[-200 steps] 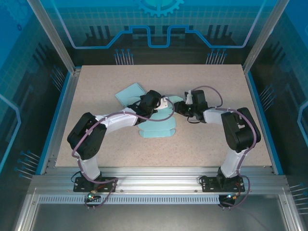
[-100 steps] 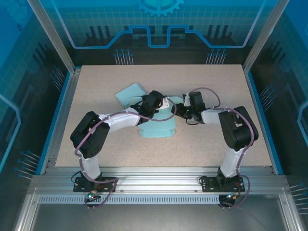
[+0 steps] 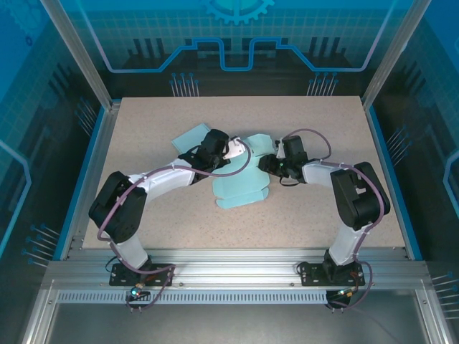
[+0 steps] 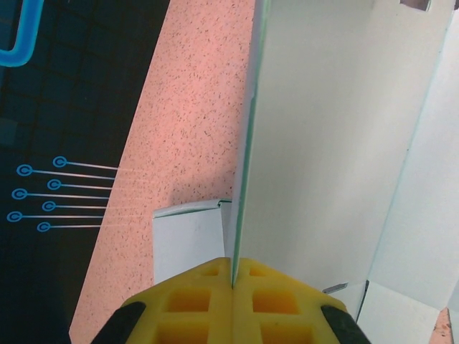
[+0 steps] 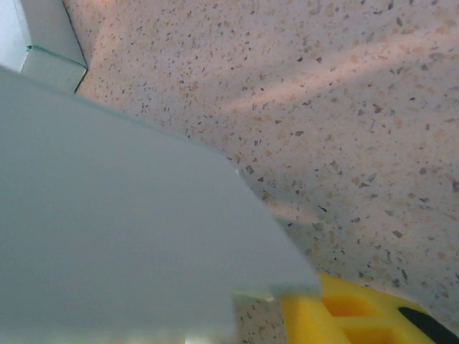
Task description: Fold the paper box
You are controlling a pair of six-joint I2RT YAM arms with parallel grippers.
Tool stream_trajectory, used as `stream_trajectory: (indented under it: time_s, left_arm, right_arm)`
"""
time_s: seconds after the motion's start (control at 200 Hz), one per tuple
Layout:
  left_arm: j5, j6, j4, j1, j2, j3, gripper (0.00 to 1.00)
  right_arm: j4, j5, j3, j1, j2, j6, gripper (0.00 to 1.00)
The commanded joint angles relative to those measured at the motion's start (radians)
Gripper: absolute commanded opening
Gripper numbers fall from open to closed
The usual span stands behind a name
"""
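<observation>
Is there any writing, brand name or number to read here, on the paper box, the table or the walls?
No readable text anywhere. The paper box is plain pale teal, the table is speckled without print, and the blue backdrop carries a gear symbol and circuit lines, no letters or digits.

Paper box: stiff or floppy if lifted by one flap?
Probably light: the paper box is thin sheet. It likely hinges at its creases, yet the panel clamped in the left pincer stands straight, so it is probably fairly stiff between folds. It may slide on the smooth table.
</observation>
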Motion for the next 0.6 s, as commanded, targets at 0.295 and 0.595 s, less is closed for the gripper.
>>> stream_trajectory:
  time_s: [0.295, 0.595]
  left_arm:
    - [0.011, -0.054, -0.070, -0.010, 0.043, 0.034, 0.00]
    - [-0.083, -0.065, -0.070, -0.034, 0.105, 0.081, 0.00]
  right_arm:
    - [0.073, -0.011, 0.027, 0.009, -0.040, -0.054, 0.34]
    - [0.081, 0.049, -0.030, 0.023, -0.109, -0.010, 0.34]
